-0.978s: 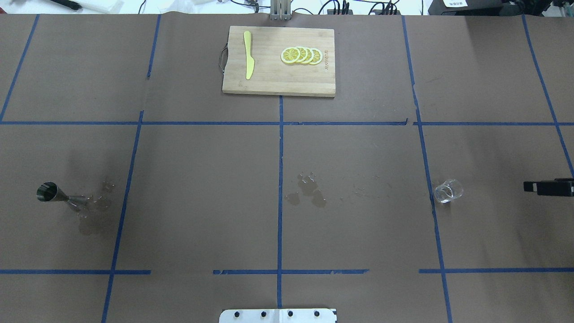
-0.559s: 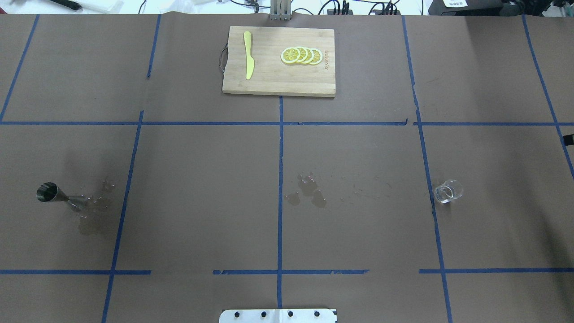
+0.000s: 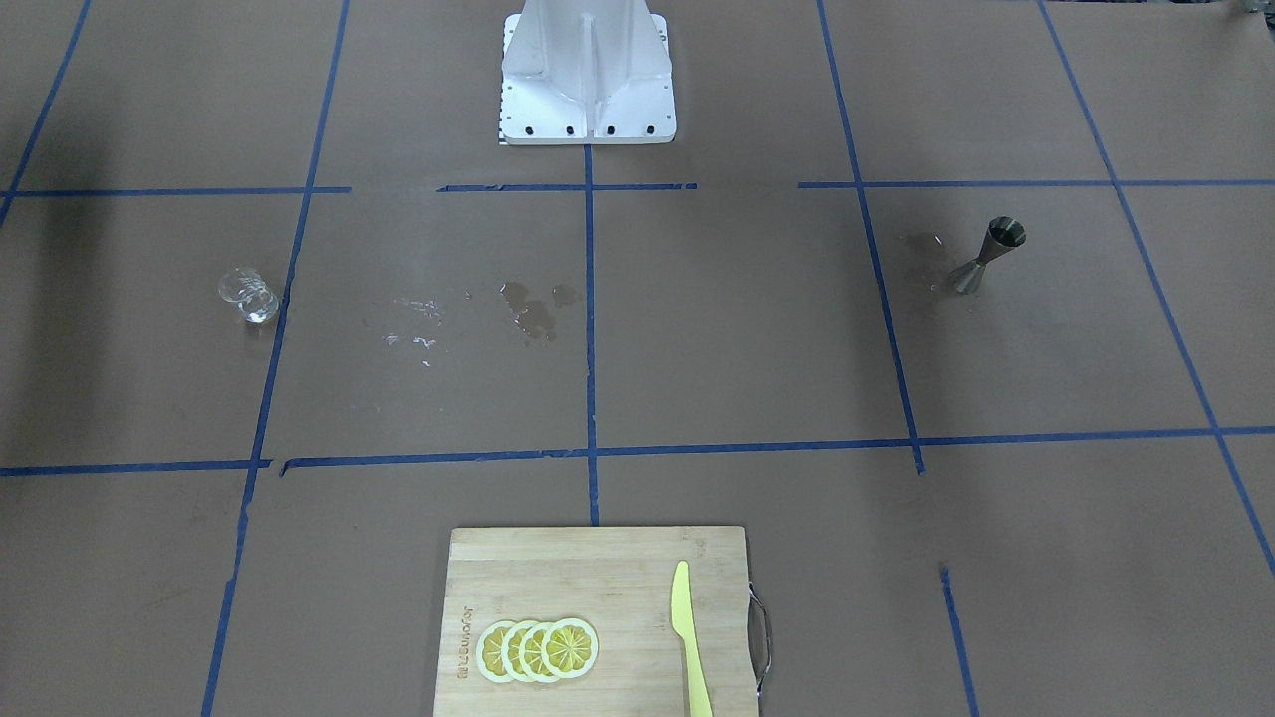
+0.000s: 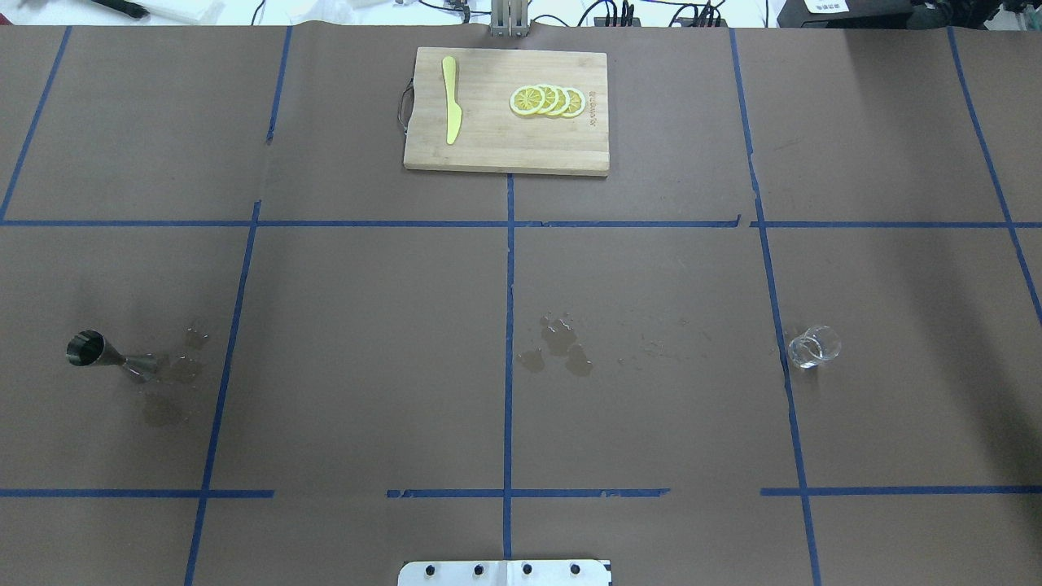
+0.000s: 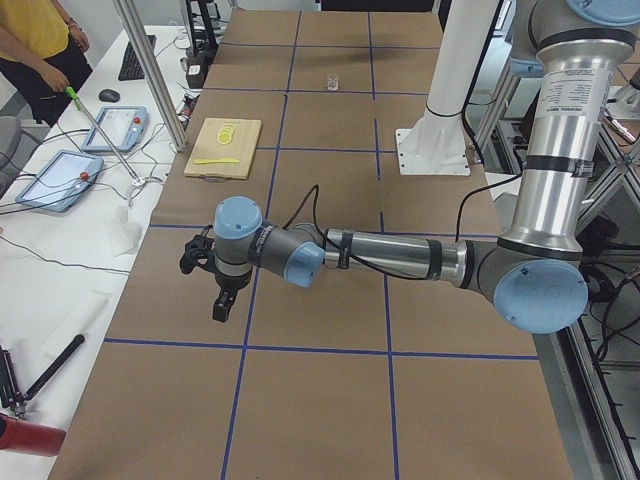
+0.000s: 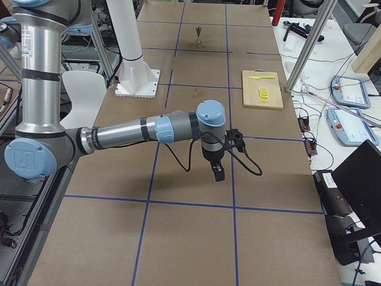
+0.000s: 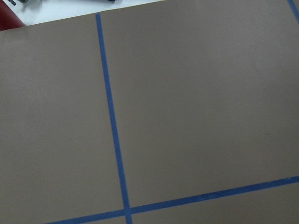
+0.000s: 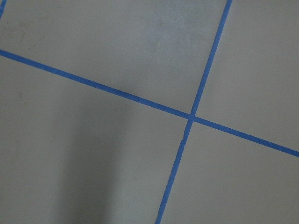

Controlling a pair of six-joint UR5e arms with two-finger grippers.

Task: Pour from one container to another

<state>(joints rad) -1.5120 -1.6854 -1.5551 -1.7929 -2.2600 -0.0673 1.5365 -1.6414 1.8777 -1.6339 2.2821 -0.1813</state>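
The small clear glass (image 4: 812,347) stands upright on the brown table at the right of the overhead view, also seen as the glass (image 3: 247,295) in the front-facing view. The metal hourglass jigger (image 4: 110,355) stands far off at the left, among wet marks; the front-facing view shows the jigger (image 3: 986,255) upright. Neither gripper is near either one. My left gripper (image 5: 220,306) shows only in the exterior left view, hanging over bare table. My right gripper (image 6: 218,173) shows only in the exterior right view, also over bare table. I cannot tell whether either is open or shut.
A wooden cutting board (image 4: 488,146) at the far middle carries lemon slices (image 4: 547,100) and a yellow knife (image 4: 450,99). Wet patches (image 4: 562,350) lie at the table's centre. The robot's base plate (image 4: 505,573) sits at the near edge.
The right gripper, seen at the overhead view's right edge a second ago, has drawn back out of that view. Glass and jigger have not moved.
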